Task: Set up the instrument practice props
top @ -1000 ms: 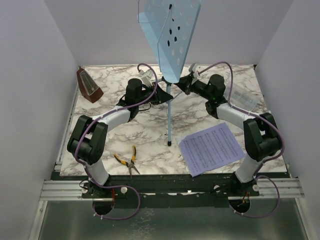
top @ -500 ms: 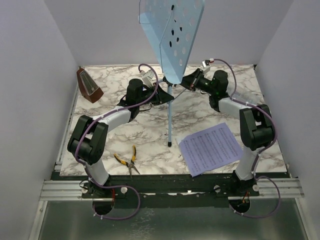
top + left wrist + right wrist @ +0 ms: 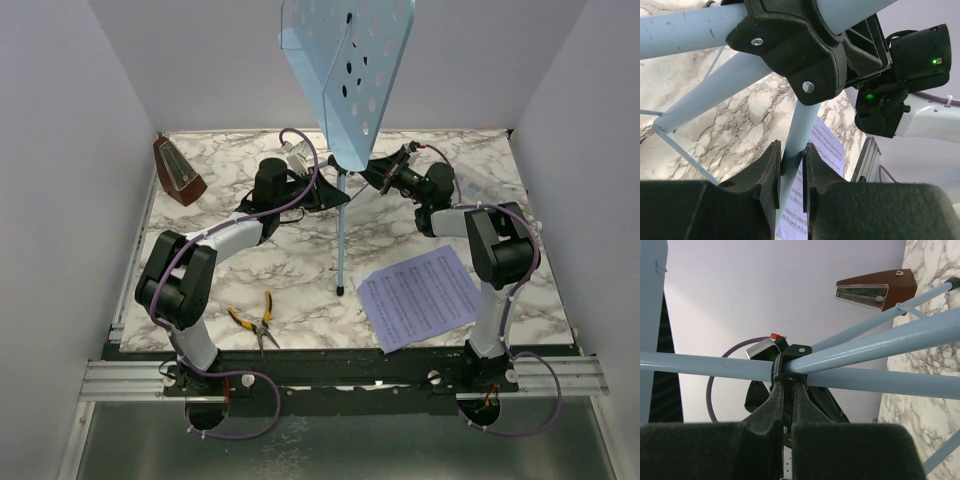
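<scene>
1 light blue music stand is at the middle of the marble counter. Its perforated desk is high against the back wall, and 1 leg reaches forward until its foot touches the counter. 2 arms meet at the stand's black hub, 1 from each side.

The left hand is clamped on 1 pale blue leg tube just below the hub, with 1 finger on either side of it. The right hand has its 2 fingers pressed together, tips right at the hub. Whether they pinch any part of it I cannot tell.

1 brown pyramid metronome stands at the counter's far left edge, well apart from the stand. 1 printed sheet of music lies flat at the near right, just beside the right arm's base. 1 pair of yellow-handled pliers lies at the near left.
</scene>
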{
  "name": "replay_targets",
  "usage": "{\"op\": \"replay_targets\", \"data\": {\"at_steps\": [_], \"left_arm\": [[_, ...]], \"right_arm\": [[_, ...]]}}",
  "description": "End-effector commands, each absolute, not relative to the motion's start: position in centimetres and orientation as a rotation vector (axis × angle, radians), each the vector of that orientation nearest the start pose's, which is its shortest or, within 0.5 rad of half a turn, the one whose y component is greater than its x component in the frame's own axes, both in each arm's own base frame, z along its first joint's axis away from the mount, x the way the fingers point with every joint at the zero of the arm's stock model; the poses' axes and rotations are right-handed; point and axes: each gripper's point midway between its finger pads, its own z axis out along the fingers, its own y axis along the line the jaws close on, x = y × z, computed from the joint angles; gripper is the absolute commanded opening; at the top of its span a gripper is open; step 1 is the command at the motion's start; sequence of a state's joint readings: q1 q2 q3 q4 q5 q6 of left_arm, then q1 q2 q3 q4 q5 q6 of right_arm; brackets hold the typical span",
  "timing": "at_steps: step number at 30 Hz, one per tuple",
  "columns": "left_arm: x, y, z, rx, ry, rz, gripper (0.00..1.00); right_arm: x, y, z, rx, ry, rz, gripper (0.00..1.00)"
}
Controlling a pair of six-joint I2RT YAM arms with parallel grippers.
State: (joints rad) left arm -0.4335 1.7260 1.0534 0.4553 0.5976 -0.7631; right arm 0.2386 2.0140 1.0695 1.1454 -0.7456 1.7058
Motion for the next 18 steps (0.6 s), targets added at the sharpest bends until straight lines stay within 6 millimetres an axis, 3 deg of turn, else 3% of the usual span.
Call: {"op": "replay_targets", "data": {"at_steps": [1,7,10,15,18], "left_arm": [[36.8,-29.5,13.6,-0.014,2.230,-1.314,0.00],[37.0,-29.3,13.4,-0.011,2.227,-1.292,0.00],[36.8,-29.5,13.3,-0.022,2.239,-1.320,0.00],[36.9,-29.4,13.4,-0.015,2.230,-1.307,0.00],[36.8,-29.6,13.3,-0.022,2.240,-1.329,0.00]], "right_arm": [[45.7,22.5,13.3,0.972,1.890,1.924,0.05],[44.6,21.8,13.0,0.845,1.912,1.849,0.20],[44.2,20.9,13.3,0.734,1.924,1.759,0.35],[43.9,19.8,14.5,0.396,1.971,1.488,0.57],[44.3,18.6,15.1,0.181,1.967,1.243,0.60]]}}
